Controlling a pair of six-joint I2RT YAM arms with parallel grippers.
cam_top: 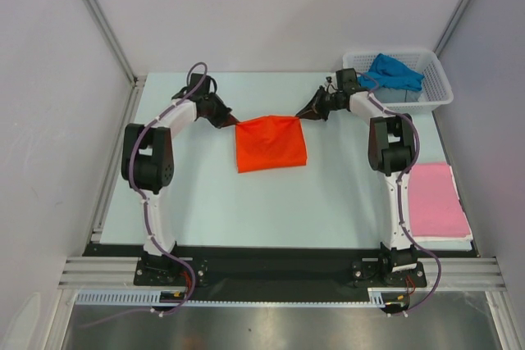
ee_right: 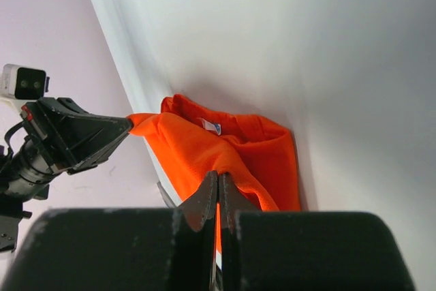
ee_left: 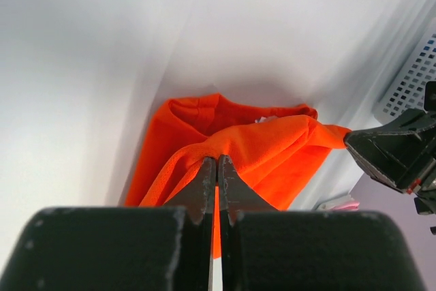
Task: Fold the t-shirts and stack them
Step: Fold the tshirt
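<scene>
Left of the basket [cam_top: 402, 51], the orange shirt [cam_top: 271, 147] lies with its far edge stretched crosswise. The left gripper [cam_top: 233, 121] pinches one far corner and the right gripper [cam_top: 301, 114] the other, both equally near.

The left arm [cam_top: 152, 153] and the right arm [cam_top: 392, 143] are made of white tubes and fat black joints. A thin purple-grey cable [cam_top: 146, 202] runs along each one, away from the gripper, to a black base [cam_top: 164, 272]. The left gripper [ee_left: 216, 161] and the right gripper [ee_right: 218, 176] have thin, pointy black fingers on a wide black block. Just behind the left gripper sit a small white camera box [ee_right: 24, 81] and a little red spot [ee_right: 26, 110].
</scene>
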